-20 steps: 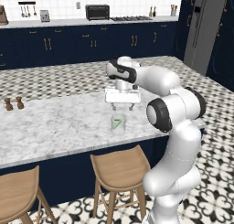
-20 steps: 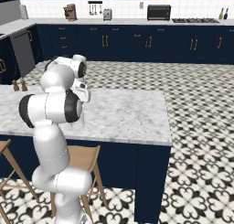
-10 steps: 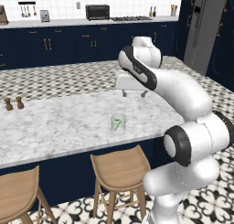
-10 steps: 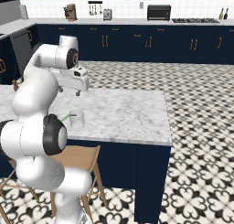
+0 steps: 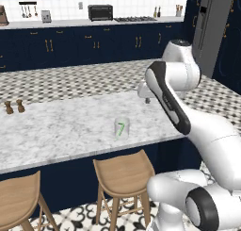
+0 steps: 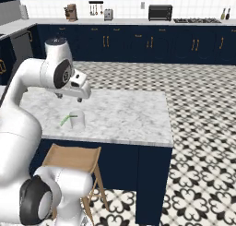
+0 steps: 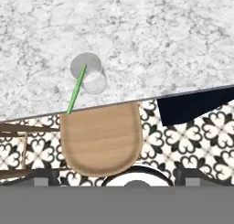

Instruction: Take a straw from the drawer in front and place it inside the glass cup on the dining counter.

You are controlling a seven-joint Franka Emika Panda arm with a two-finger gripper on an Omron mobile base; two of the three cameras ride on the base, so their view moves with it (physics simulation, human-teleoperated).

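The glass cup stands upright near the front edge of the marble dining counter. The pale green straw is hooked over the cup's rim, its long part hanging down outside. My gripper hangs open and empty out by the counter's near edge, higher than the cup and on my side of it. Its dark fingertips stand wide apart. The drawer is out of view.
Wooden stools sit under the counter's near edge, one right below the cup. Two small brown shakers stand at the counter's left. Navy cabinets and a back worktop with appliances line the far wall.
My gripper has risen from just above the cup and drawn back and away from it, still open. The straw stays hooked over the cup's rim, and neither has moved.
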